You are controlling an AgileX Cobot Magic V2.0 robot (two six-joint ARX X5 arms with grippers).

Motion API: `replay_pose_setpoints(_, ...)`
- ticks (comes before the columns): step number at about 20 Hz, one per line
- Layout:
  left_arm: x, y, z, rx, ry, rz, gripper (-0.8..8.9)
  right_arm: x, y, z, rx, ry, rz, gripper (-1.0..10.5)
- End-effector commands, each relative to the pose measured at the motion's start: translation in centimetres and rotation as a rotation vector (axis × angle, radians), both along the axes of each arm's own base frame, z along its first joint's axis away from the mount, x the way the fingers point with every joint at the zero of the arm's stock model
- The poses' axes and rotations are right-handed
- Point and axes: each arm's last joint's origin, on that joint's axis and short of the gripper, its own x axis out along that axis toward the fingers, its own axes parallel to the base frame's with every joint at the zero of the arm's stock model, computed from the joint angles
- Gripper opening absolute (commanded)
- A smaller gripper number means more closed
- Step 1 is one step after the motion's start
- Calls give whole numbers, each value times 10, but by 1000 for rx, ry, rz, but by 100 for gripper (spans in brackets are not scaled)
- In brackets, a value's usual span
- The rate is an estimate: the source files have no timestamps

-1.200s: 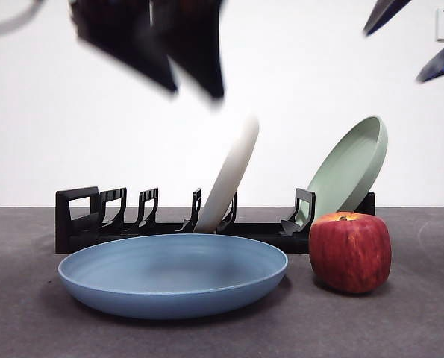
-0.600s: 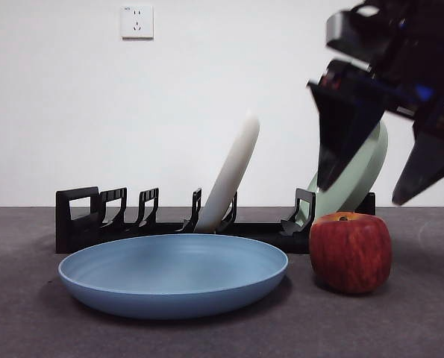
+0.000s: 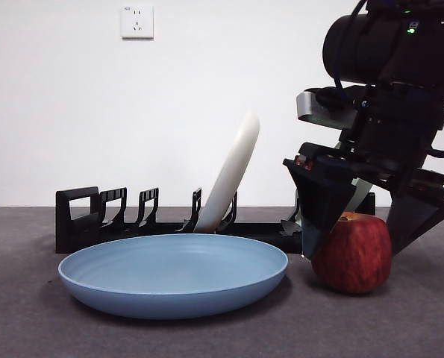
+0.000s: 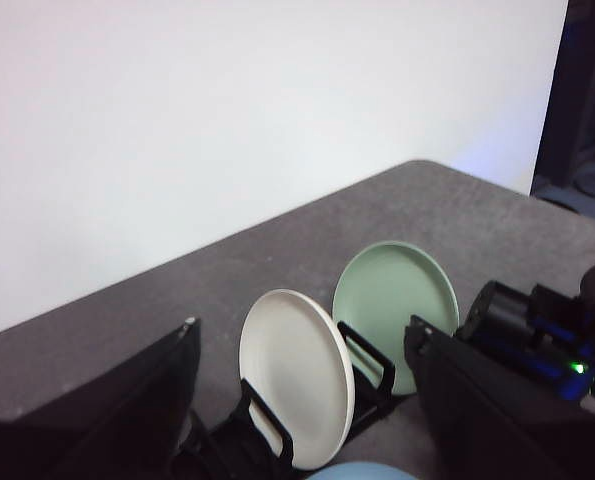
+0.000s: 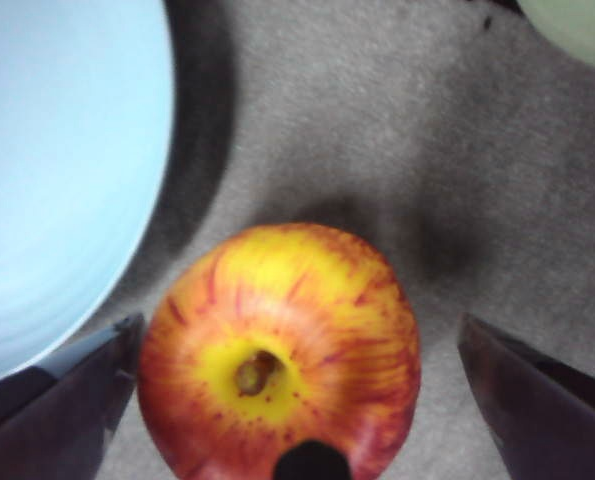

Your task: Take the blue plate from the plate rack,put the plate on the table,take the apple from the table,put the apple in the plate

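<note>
The blue plate [image 3: 173, 274] lies flat on the table [image 3: 27, 321] in front of the plate rack [image 3: 95, 220]. The dark-red apple [image 3: 354, 252] stands on the table just right of the plate. My right gripper [image 3: 367, 231] is open and has come down over the apple, one jaw on each side, not touching it. The right wrist view shows the apple [image 5: 282, 350] from above between the open jaws [image 5: 297, 400], with the blue plate [image 5: 57, 170] beside it. My left gripper [image 4: 302, 400] is open, empty and high above the rack.
A cream-white plate [image 3: 229, 175] stands upright in the rack's middle slot. A pale green plate [image 4: 395, 310] leans at the rack's right end, mostly hidden behind the right arm in the front view. A wall socket [image 3: 136, 22] is on the white wall.
The left arm has risen out of the front view. My right gripper has come down from the upper right and now straddles the apple. Plate and apple have not moved.
</note>
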Motion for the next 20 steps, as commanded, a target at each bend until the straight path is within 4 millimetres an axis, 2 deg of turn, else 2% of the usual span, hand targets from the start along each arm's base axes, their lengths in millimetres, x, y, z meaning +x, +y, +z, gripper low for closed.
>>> replay_pose_setpoints(1, 0, 1, -1, 20, 1, 6, 346, 0, 1, 1, 6, -7, 0, -28)
replay_pose_setpoints(4, -1, 2, -2, 32, 10, 6, 346, 0, 1, 11, 26, -38, -3, -10)
replay_pose_setpoints(7, -1, 2, -2, 34, 11, 6, 346, 1, 11, 43, 99, -121, -6, -11)
replay_pose_setpoints(10, -1, 2, -2, 37, 9, 6, 346, 4, 35, 78, 202, -196, 73, -12)
replay_pose_setpoints(12, 0, 2, -2, 39, 8, 6, 346, 5, 59, 91, 261, -262, 136, -12)
replay_pose_setpoints(15, 0, 2, -2, 45, 2, 35, 346, 12, 89, 83, 264, -249, 190, -12)
replay_pose_setpoints(20, 1, 5, -2, 78, -21, 107, 346, 23, 125, 35, 187, -133, 242, -12)
